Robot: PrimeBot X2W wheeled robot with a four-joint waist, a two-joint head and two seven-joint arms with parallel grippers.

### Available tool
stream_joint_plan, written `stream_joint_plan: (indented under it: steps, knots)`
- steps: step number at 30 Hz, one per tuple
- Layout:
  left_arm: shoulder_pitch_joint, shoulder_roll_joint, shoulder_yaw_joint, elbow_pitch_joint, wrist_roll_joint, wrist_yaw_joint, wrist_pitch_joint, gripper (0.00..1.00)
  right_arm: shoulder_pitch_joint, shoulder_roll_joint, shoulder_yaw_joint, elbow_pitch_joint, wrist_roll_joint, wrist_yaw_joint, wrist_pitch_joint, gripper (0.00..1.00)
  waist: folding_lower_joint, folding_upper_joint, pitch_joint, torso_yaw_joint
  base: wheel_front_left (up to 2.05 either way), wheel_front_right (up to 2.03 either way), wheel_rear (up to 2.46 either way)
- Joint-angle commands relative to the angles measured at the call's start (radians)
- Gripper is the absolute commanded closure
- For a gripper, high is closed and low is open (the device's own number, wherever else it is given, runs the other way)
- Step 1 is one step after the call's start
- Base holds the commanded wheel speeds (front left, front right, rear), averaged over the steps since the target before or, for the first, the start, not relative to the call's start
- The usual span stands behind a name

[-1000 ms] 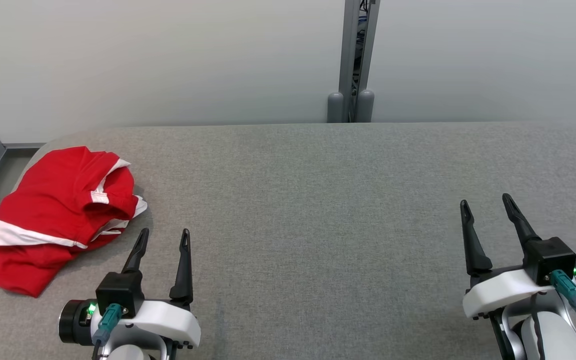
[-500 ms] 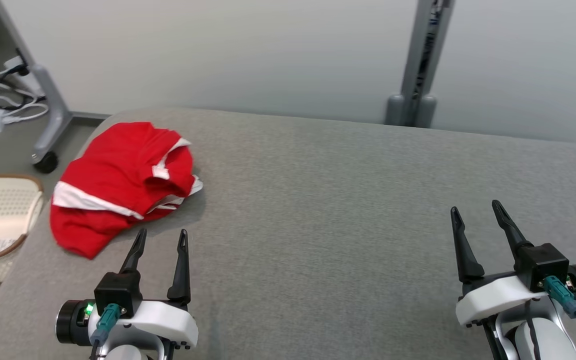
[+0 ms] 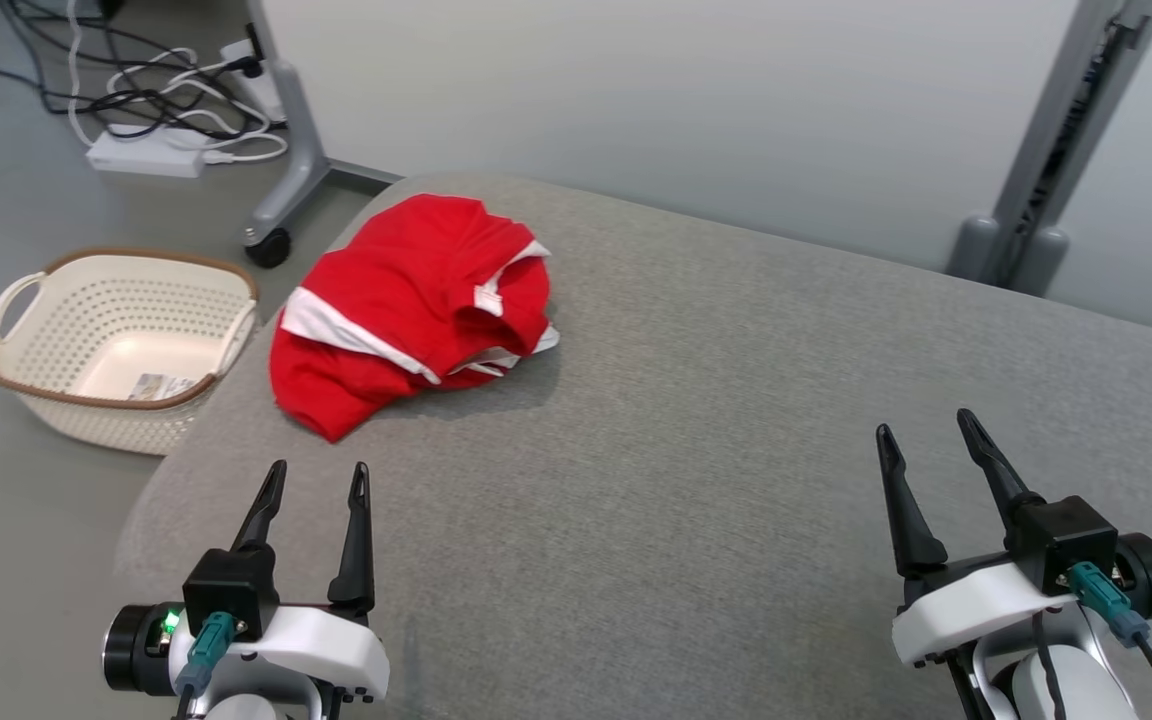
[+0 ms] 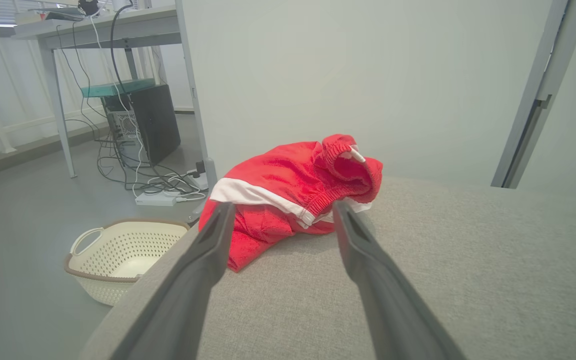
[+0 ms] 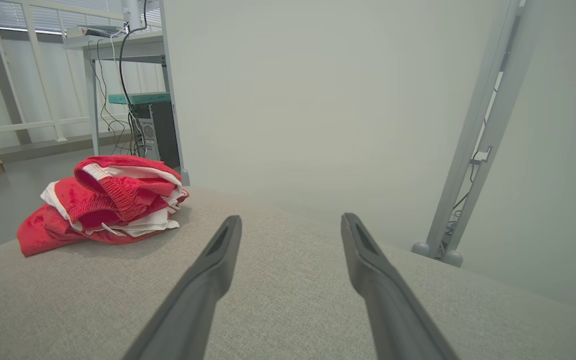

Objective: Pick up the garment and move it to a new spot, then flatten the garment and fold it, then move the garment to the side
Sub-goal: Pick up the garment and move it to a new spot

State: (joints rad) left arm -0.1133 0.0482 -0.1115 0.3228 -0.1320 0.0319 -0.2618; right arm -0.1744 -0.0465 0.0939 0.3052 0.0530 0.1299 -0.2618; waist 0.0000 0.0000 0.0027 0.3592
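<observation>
Swung left to face garment, itself probably unmoved; holding left gripper and right gripper wide open, empty; yet to start pick-up

Table: covered in grey woven cloth, matt, coarse in texture.
Red shorts: soft matt cloth with white cloth trim; the waistband is ribbed and gathered.
Laundry basket: cream perforated plastic, smooth, faint sheen, brown rim.
Left gripper and right gripper: dark matt plastic fingers on smooth, glossy white shells.
Upright post: grey painted metal, satin finish.
</observation>
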Motion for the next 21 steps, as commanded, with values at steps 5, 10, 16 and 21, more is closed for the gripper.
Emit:
stream_joint_plan:
  steps: [5,10,16,21]
  knots:
    - [0.008,0.004,0.007,-0.004,0.008,-0.006,-0.004,0.00,0.006,-0.007,0.008,0.003,0.008,0.002,-0.005,0.00,0.0000,0.0000,-0.007,0.063,0.00,0.00,0.00]
    - [0.017,0.004,0.010,-0.006,0.016,-0.011,-0.004,0.00,0.008,-0.007,0.015,0.007,0.011,0.002,-0.005,0.00,0.0000,0.0000,-0.015,0.082,0.00,0.00,0.00]
    - [0.020,0.004,0.010,-0.004,0.019,-0.012,-0.004,0.00,0.018,-0.007,0.019,0.011,0.014,0.002,-0.005,0.00,0.0000,0.0000,-0.029,0.096,0.00,0.00,0.00]
    - [0.026,0.004,0.013,-0.012,0.026,-0.014,-0.004,0.00,0.017,-0.007,0.026,0.013,0.018,0.002,-0.005,0.00,0.0000,0.0000,-0.033,0.095,0.00,0.00,0.00]
